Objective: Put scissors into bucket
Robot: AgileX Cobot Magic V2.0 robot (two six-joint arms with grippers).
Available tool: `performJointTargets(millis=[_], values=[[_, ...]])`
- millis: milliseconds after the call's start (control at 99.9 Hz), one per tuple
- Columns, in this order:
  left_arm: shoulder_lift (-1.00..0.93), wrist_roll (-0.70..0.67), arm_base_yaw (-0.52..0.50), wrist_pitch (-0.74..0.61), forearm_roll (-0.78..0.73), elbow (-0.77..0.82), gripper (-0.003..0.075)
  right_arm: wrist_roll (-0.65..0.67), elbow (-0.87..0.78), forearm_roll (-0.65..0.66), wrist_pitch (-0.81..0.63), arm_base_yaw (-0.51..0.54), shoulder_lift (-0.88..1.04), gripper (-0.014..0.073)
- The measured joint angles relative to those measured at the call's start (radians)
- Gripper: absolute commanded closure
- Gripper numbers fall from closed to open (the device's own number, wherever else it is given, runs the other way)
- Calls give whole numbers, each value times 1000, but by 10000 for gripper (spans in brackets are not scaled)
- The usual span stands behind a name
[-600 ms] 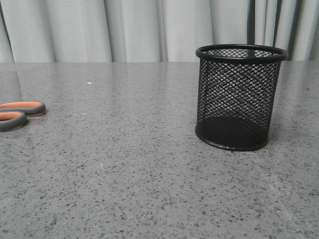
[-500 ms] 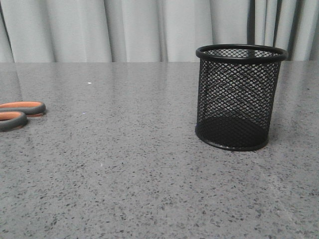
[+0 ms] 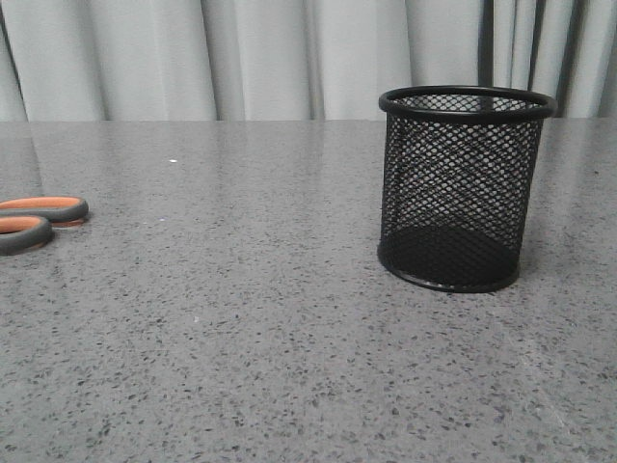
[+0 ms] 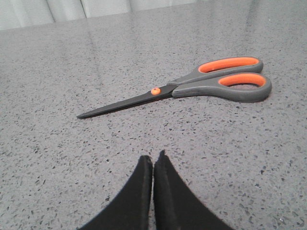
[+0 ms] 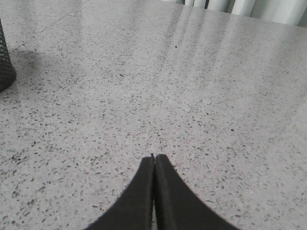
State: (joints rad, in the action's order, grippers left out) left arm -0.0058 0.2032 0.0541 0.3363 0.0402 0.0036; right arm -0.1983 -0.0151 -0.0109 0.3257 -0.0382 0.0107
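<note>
The scissors [image 4: 192, 87] lie flat and closed on the grey table, with grey loops lined in orange, an orange pivot dot and slim dark blades. In the front view only their handles [image 3: 34, 220] show, at the far left edge. The black wire-mesh bucket [image 3: 463, 188] stands upright at the right and looks empty; a sliver of it [image 5: 5, 62] shows in the right wrist view. My left gripper [image 4: 153, 160] is shut and empty, short of the scissors. My right gripper [image 5: 154, 157] is shut and empty over bare table. Neither gripper shows in the front view.
The speckled grey table [image 3: 241, 318] stretches between the scissors and the bucket. Pale curtains [image 3: 241, 58] hang behind the table's far edge.
</note>
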Motion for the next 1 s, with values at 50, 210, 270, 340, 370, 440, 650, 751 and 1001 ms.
performJointTargets(millis=[50,210,270,340,370,440,650,751,1001], values=[[0,0,0,0,0,0,740,0,0,0,0,0,0,645],[0,0,0,0,0,0,740,0,0,0,0,0,0,645],[0,0,0,0,0,0,740,0,0,0,0,0,0,645],[0,0,0,0,0,0,740,0,0,0,0,0,0,645],[0,0,0,0,0,0,740,0,0,0,0,0,0,645],[0,0,0,0,0,0,740,0,0,0,0,0,0,645],[0,0,0,0,0,0,740,2,0,19,-53,0,0,645],[0,0,0,0,0,0,740,2,0,21,-143,0,0,645],[0,0,0,-87,89,0,740,2,0,-16,-354,0,0,645]])
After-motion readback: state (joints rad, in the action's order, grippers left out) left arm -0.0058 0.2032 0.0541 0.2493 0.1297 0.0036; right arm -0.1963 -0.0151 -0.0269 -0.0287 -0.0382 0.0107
